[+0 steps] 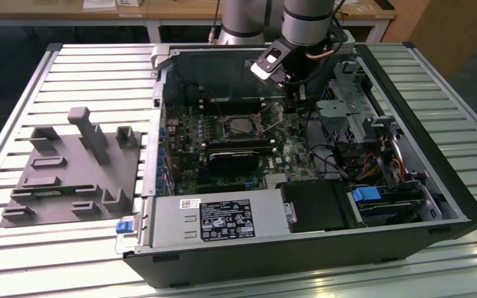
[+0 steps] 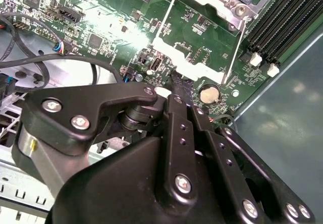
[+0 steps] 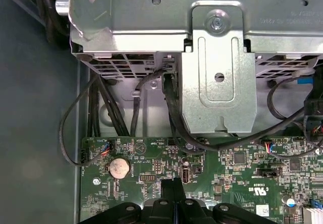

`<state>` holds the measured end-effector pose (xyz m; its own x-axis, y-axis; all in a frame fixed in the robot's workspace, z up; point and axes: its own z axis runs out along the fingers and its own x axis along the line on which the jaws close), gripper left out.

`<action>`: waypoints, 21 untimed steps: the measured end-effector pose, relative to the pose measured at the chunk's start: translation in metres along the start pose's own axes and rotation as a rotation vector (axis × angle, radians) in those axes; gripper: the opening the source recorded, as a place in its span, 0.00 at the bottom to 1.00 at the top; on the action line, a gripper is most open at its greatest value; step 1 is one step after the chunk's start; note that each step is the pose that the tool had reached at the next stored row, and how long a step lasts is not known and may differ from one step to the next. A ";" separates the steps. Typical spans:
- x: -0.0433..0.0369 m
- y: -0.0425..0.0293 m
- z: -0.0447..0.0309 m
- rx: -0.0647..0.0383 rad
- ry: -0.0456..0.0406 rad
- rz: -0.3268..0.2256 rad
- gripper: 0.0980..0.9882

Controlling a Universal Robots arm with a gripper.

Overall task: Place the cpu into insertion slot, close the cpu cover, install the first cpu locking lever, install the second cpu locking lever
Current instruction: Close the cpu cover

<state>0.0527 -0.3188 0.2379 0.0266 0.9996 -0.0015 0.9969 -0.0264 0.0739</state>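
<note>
One cpu [image 1: 240, 126] sits in one insertion slot [image 1: 219, 128]; hand's [image 3: 174, 183] two fingers [image 3: 167, 192] pressed together

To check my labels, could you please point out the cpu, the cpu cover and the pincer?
cpu [image 1: 240, 126]: exterior view, middle of its metal top.
cpu cover [image 2: 187, 62]: second wrist view, the frame's pale edge bar.
pincer [image 3: 174, 189]: first wrist view, between its fingertips.

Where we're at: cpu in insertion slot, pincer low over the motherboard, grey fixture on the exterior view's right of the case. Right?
Wrong side: the exterior view shows the grey fixture on its left of the case. The cpu in the insertion slot and pincer over the motherboard hold.
</note>
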 end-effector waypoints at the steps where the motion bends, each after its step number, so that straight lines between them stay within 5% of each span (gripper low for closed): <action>1: 0.0000 0.0000 0.0001 0.000 0.0002 0.000 0.00; 5: 0.0000 0.0000 0.0004 0.001 0.0004 0.000 0.00; 6: 0.0001 0.0000 0.0006 0.009 0.0002 0.000 0.00; 12: 0.0000 0.0005 0.0016 0.106 -0.0026 0.000 0.00; 21: -0.0001 -0.0051 0.0012 0.109 -0.0026 0.000 0.00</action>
<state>0.0478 -0.3187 0.2363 0.0261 0.9996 -0.0041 0.9990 -0.0263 -0.0350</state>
